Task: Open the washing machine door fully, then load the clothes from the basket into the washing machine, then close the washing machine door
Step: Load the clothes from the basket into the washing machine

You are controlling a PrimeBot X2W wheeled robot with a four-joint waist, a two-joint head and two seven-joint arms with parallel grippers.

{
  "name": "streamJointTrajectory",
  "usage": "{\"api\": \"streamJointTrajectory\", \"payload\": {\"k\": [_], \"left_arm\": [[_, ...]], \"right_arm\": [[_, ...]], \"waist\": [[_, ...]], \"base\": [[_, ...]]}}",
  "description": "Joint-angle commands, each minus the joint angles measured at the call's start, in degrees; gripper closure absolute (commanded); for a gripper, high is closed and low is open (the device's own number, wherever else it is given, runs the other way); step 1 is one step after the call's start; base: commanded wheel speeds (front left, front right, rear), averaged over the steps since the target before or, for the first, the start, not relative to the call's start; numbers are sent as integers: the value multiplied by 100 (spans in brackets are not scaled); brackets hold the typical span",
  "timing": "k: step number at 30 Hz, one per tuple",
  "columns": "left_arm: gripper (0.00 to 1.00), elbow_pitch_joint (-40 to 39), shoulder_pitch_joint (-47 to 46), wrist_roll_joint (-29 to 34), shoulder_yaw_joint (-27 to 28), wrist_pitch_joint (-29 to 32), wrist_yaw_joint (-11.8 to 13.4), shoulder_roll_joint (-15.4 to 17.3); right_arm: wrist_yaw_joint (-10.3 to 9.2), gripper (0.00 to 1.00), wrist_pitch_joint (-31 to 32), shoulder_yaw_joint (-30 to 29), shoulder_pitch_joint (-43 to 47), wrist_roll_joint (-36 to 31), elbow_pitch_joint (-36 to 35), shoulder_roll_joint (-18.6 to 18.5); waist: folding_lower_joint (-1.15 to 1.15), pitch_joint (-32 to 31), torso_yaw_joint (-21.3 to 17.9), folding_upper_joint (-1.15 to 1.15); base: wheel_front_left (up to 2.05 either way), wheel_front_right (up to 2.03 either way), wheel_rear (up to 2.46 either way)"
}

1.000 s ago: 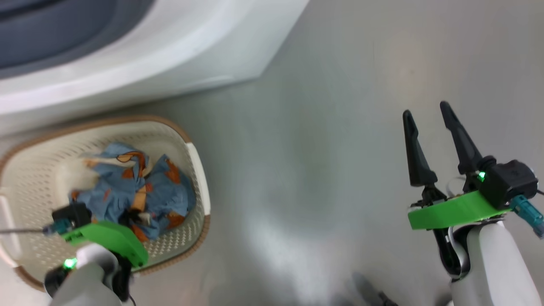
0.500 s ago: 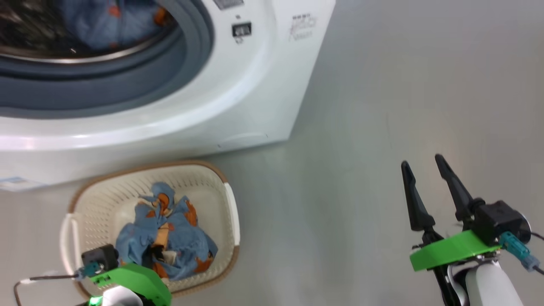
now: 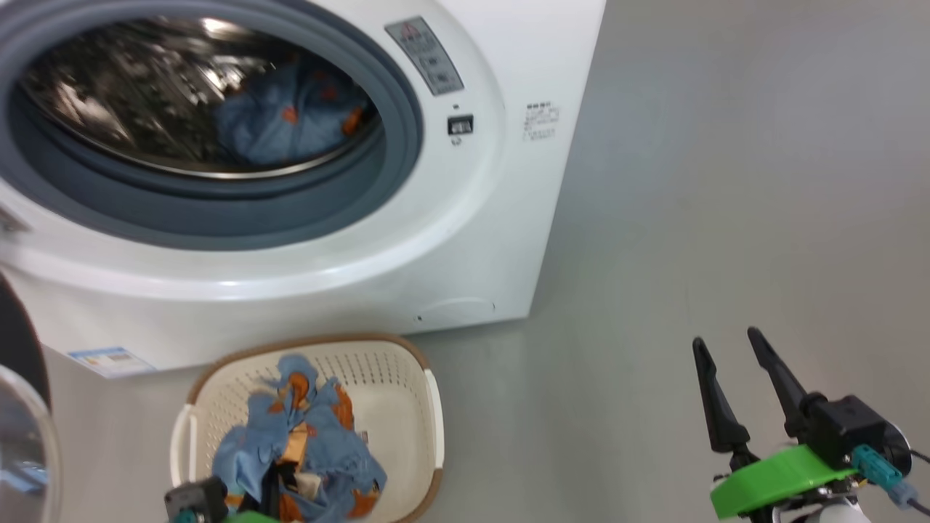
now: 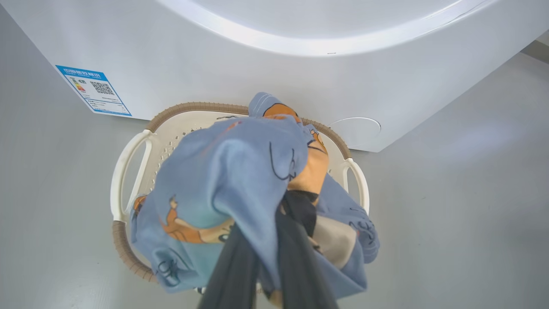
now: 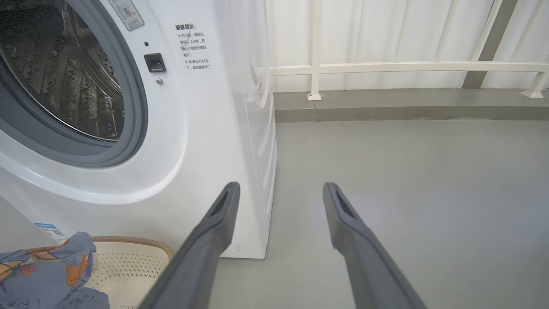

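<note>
The washing machine (image 3: 465,240) stands with its drum mouth uncovered, and one blue garment (image 3: 287,123) lies inside the steel drum. Its door (image 3: 20,436) is swung out at the far left edge, glass bowl showing. The basket (image 3: 407,385) sits on the floor in front of the machine. In the left wrist view my left gripper (image 4: 274,234) is shut on the clothes (image 4: 231,171), a blue printed bundle raised above the basket (image 4: 128,163). My right gripper (image 3: 725,338) hangs open and empty over bare floor at the lower right; its spread fingers (image 5: 214,223) also appear in the right wrist view.
Grey floor (image 3: 726,181) stretches to the right of the machine. A white railing (image 5: 386,68) and a low grey kerb run along the far wall. A blue energy sticker (image 4: 93,90) marks the machine's lower front.
The head camera has tilted up, so the drum opening has come into the picture. The clothes bundle stands higher over the basket in my left gripper. The right gripper stays open.
</note>
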Motion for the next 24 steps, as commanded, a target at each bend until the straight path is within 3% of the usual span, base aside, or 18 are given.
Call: {"api": "streamJointTrajectory", "payload": {"k": [1, 12, 24], "left_arm": [[100, -278, 169, 103, 222, -71, 79, 164], [100, -1751, 1079, 437, 360, -72, 371, 243], [100, -3168, 1728, 729, 458, -72, 637, 431]], "right_arm": [[9, 0, -27, 136, 76, -25, -95, -57], [9, 0, -27, 163, 510, 59, 25, -158], [9, 0, -27, 256, 636, 124, 64, -164]], "waist": [[0, -380, 149, 0], [0, -1197, 417, 0], [0, -1644, 606, 0]], "base": [[0, 0, 0], [0, 0, 0], [0, 0, 0]]}}
